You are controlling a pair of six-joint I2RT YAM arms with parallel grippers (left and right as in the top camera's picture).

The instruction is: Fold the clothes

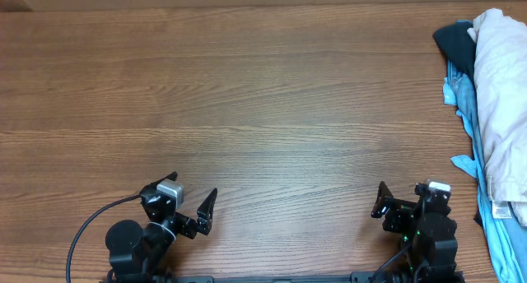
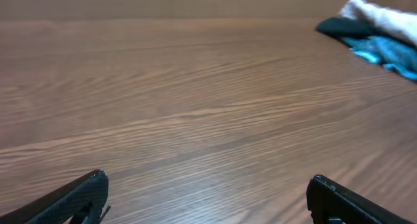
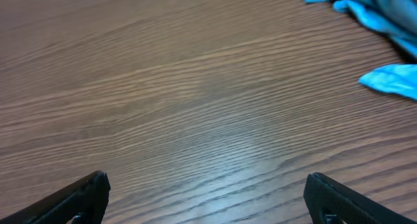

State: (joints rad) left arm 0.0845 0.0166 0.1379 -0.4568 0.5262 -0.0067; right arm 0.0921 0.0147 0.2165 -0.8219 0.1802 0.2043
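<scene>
Clothes (image 1: 504, 102): pale off-white shorts, bunched and wrinkled at the right edge of the table (image 1: 247, 94), in neither hand.

Left hand (image 1: 194, 185): fingers spread wide apart, nothing between them. Sits low at the near edge, left of centre.

Right hand (image 1: 407, 189): fingers also wide apart, gripping nothing. Sits at the near edge, right of centre, well apart from the left hand.

Ahead of each hand in the wrist views: brown wood grain of the table, garments showing only at the upper right corner.

Further out, to the right: heap of three garments. Clothes on top, running along the right edge from far to near. Light blue garment (image 1: 471, 127) underneath, sticking out on the heap's left side and at its near end; closest cloth to the right hand, not touching it. Dark navy garment (image 1: 452, 41) at the far end, partly under the pale cloth.
</scene>
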